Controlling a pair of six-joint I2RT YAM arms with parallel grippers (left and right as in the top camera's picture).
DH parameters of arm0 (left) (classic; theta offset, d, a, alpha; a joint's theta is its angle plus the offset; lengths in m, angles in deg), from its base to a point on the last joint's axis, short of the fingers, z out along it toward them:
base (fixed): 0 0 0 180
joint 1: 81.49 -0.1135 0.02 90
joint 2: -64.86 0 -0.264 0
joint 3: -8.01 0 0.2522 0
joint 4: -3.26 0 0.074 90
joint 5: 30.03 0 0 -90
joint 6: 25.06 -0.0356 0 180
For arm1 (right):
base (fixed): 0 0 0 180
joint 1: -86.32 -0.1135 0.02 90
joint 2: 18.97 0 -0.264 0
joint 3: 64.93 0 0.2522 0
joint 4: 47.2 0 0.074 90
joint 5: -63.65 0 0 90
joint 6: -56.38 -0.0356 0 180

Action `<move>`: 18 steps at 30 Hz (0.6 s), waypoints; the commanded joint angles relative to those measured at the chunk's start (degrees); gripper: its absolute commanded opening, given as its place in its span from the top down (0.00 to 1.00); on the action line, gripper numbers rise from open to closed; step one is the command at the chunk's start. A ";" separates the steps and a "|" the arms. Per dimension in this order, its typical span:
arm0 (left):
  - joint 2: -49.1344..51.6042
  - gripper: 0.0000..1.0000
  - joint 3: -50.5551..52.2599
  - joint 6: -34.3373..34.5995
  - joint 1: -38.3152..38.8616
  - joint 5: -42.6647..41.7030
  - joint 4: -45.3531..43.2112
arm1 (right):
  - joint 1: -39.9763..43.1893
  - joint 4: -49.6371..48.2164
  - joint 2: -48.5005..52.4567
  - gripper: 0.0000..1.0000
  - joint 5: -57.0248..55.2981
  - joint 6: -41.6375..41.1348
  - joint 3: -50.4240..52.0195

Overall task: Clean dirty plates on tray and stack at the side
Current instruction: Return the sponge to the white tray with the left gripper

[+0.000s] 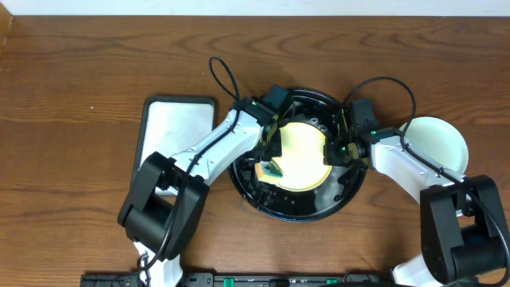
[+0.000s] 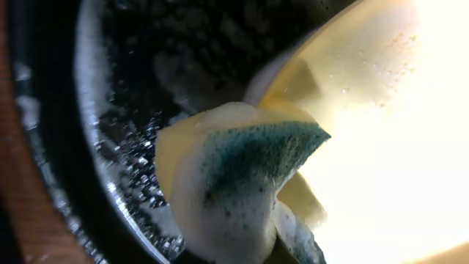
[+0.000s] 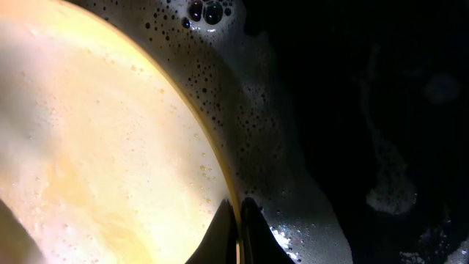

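Dark brown wood-grain surface [image 1: 72, 72], lit evenly from overhead. Nearest my arm bases sits the round black tray [image 1: 296, 214], its floor wet and speckled with white suds [image 2: 139, 183] along the near-left rim. Inside the tray lies the yellow plate [image 1: 301, 155], glossy and beaded with small droplets; I see no red mark on the part in view. Left end effector [image 1: 271, 163] is down over the plate's near-left edge, closed on a yellow sponge [image 2: 249, 176] with a green scouring face, soaked in foam and bent against the plate's rim. Right end effector [image 3: 236, 231] is at the plate's right edge, its two dark fingers pinched together on the thin rim, suds lying on the tray just beside them. Off the tray to the right, a mint-green plate [image 1: 434, 139] rests on the bare surface; whether it is one plate or a stack I cannot tell. To the left of the tray stands a white rectangular dish [image 1: 177, 127] with a black edge.
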 commanded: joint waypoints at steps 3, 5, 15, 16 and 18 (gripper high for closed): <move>-6.40 0.93 -1.49 -0.72 -3.65 2.43 4.46 | -0.17 0.79 1.55 0.99 -2.56 -0.20 1.16; -8.61 0.93 -1.49 -2.51 -6.05 2.40 6.71 | -0.17 0.79 1.55 0.99 -2.54 -0.20 1.16; -12.00 0.93 0.28 -10.51 -24.20 5.09 11.41 | -0.17 0.85 1.55 0.99 -2.56 -0.20 1.16; -12.00 0.92 1.36 -11.32 -25.68 5.25 10.29 | -0.17 0.83 1.55 0.99 -2.56 -0.20 1.16; -11.96 0.92 4.26 -13.81 -27.93 5.25 6.69 | -0.17 0.79 1.55 0.99 -2.56 -0.20 1.16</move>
